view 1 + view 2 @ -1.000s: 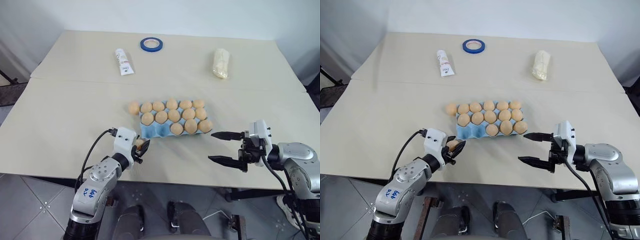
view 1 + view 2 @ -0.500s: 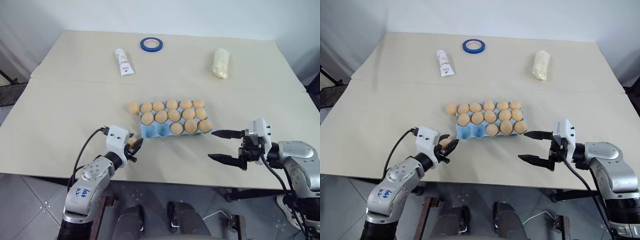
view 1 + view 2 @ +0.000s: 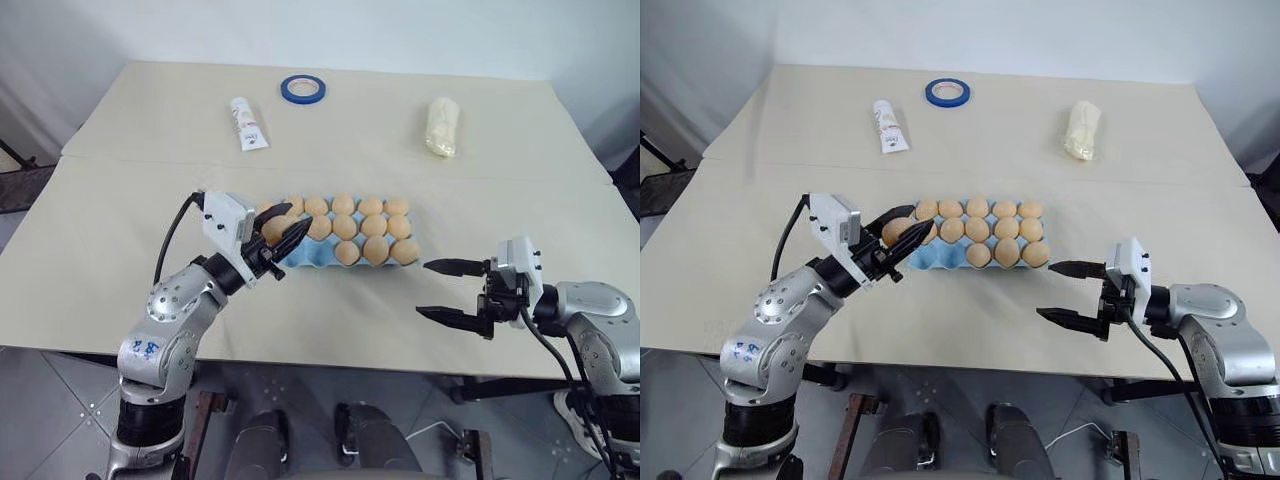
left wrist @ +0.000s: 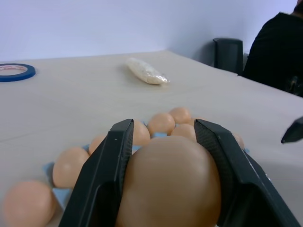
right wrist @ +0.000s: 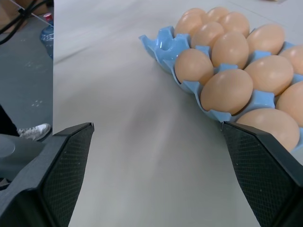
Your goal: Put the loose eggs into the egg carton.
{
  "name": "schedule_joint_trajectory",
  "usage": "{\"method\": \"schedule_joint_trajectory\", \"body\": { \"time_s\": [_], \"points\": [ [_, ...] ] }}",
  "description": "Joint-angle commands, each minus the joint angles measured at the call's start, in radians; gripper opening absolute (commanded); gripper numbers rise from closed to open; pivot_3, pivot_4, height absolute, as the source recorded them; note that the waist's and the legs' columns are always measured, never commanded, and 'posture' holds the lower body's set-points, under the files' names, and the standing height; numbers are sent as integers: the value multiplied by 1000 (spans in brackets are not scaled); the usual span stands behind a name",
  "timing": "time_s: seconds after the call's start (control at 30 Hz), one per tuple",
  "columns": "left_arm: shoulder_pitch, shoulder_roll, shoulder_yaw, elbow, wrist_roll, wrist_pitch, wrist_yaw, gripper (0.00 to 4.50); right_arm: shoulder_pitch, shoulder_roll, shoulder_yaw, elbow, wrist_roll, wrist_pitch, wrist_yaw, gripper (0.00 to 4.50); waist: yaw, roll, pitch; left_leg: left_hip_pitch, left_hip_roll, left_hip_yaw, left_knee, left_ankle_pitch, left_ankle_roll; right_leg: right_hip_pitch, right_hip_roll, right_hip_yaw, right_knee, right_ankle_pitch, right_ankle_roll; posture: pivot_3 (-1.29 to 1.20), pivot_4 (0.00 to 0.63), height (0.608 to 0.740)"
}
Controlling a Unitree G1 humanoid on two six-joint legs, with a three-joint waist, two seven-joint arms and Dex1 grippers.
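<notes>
Since a second earlier the left gripper (image 3: 284,234) had risen off the table (image 3: 120,250) edge and swung in toward the egg carton (image 3: 312,257), and it hung above the carton's near-left corner, its two black fingers (image 4: 106,175) clamped on one egg (image 4: 171,182). The loose egg seen earlier at the carton's far-left corner lay behind that gripper in the head views and could not be made out. The right gripper (image 3: 450,292) had kept its place, jaws spread wide and holding nothing, well apart from the carton at about four o'clock of it. The white tube (image 3: 247,123) carried small print too fine to read, and blue handwritten marks on the left arm's shell were likewise illegible. The held egg sat between the left fingers, at roughly nine o'clock of the carton's front row, where the left cups (image 5: 165,41) stood bare (the other cups held eggs (image 3: 978,230)). At twelve o'clock on the far side of the table lay the blue tape ring (image 3: 302,88), and at about one o'clock the pale bag (image 3: 442,125).
</notes>
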Motion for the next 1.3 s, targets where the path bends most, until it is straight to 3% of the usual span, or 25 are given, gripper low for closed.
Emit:
{"method": "schedule_joint_trajectory", "body": {
  "time_s": [0.03,0.3,0.8,1.1,1.3],
  "points": [
    [-65,-13,-40,98,4,-107,-77,1744,16,9,-35,-33,6,-22,-19,4500,0,0,0,0,0,0,1,0,0,0,0,0,0,0,0,0,150,740],
    [-154,-3,-125,354,76,-211,-177,1744,41,25,-33,-59,8,-38,-49,4500,-2,0,0,0,0,2,1,0,0,0,0,2,1,1,1,0,150,740],
    [-205,-37,-137,480,85,-270,-254,1744,78,21,-60,-89,11,-32,-74,4500,-2,0,0,0,0,2,1,0,0,-1,0,2,1,1,1,0,150,740],
    [-234,-47,-133,585,106,-339,-282,4486,76,18,-58,-91,8,-29,-77,4500,-1,0,0,0,0,2,1,0,0,-1,0,2,1,1,1,0,150,740],
    [-240,-31,-123,561,106,-336,-293,4486,72,13,-59,-90,7,-28,-75,4500,-1,0,0,0,0,2,1,0,0,-1,0,2,1,1,1,0,150,740]
  ]
}}
